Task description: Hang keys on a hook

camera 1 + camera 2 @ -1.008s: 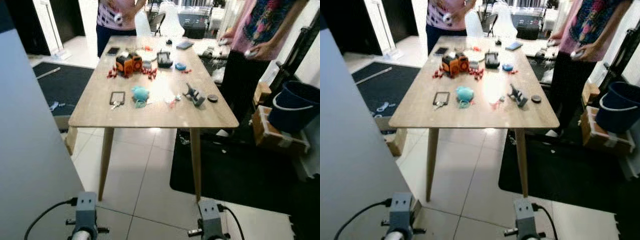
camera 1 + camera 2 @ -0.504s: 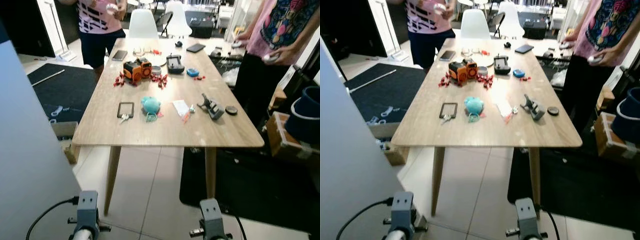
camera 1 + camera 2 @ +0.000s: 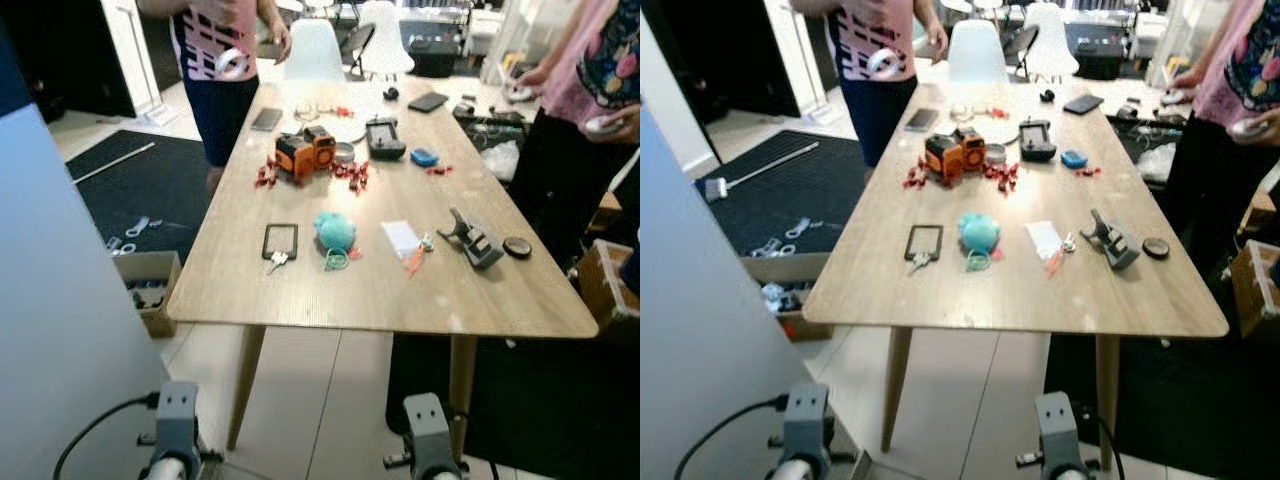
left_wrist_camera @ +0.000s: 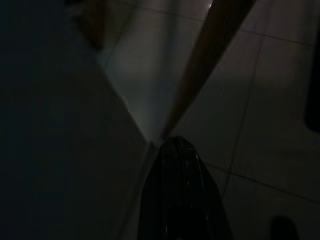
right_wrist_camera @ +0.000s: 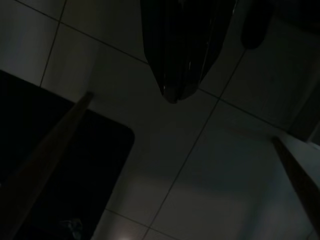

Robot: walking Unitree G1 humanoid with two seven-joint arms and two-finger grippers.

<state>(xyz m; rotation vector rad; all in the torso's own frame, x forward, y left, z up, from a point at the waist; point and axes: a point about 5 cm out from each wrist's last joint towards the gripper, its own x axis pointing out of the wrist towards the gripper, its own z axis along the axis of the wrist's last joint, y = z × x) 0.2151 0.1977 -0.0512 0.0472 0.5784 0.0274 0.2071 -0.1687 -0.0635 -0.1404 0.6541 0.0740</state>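
while both arms hang low, left claw and right claw pressed together over floor tiles. keys lie on table, beside black frame, near teal toy.

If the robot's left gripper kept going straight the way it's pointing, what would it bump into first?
Probably the tiled floor. The left gripper hangs pointing down, with pale tiles straight past its tip. A wooden table leg stands a little farther on, but the view is dark, so depth is hard to judge.
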